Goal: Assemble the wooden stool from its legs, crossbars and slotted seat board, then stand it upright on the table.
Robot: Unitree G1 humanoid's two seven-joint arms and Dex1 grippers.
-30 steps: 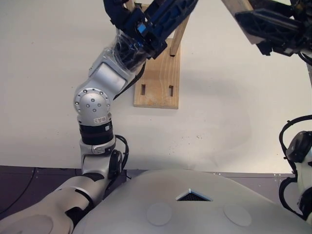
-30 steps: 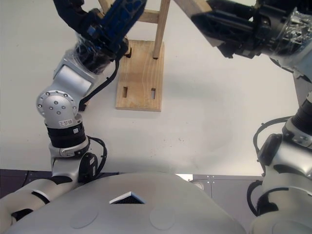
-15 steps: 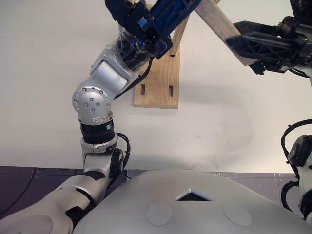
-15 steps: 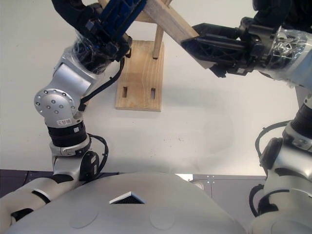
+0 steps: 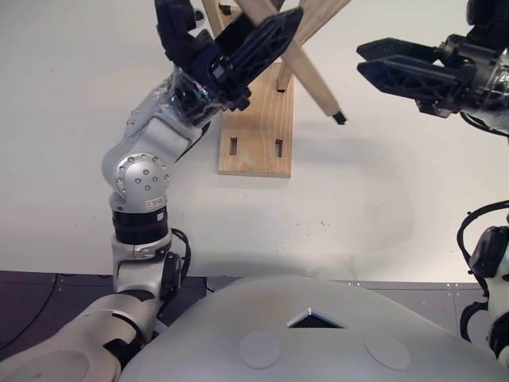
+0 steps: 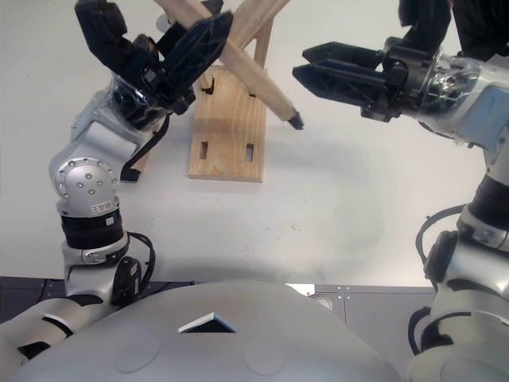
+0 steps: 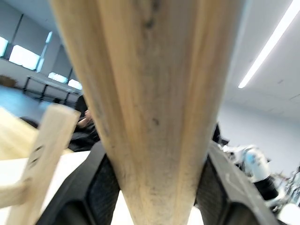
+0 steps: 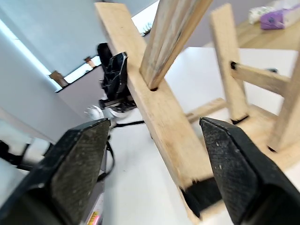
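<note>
The slotted seat board (image 5: 256,127) lies flat on the white table (image 5: 382,199). A leg pair with a crossbar (image 8: 259,78) stands in its far slots; the two near slots are bare. My left gripper (image 5: 256,41) hangs above the board, shut on a wooden leg (image 5: 312,83) that slants down to the right and ends in a black tip (image 6: 294,121). In the left wrist view the leg (image 7: 150,93) sits between the pads (image 7: 96,190). My right gripper (image 6: 306,65) is open, a short way right of the tip and apart from it; the leg (image 8: 159,117) shows beyond its fingers (image 8: 79,173).
A loose wooden piece (image 6: 137,164) lies on the table by my left arm, left of the board. Bare white table stretches right of and in front of the board. The table's dark front edge (image 5: 48,278) runs close to my body.
My right gripper has let go of the leg's end and opened. The left gripper keeps the leg, whose free end has swung down toward the table.
</note>
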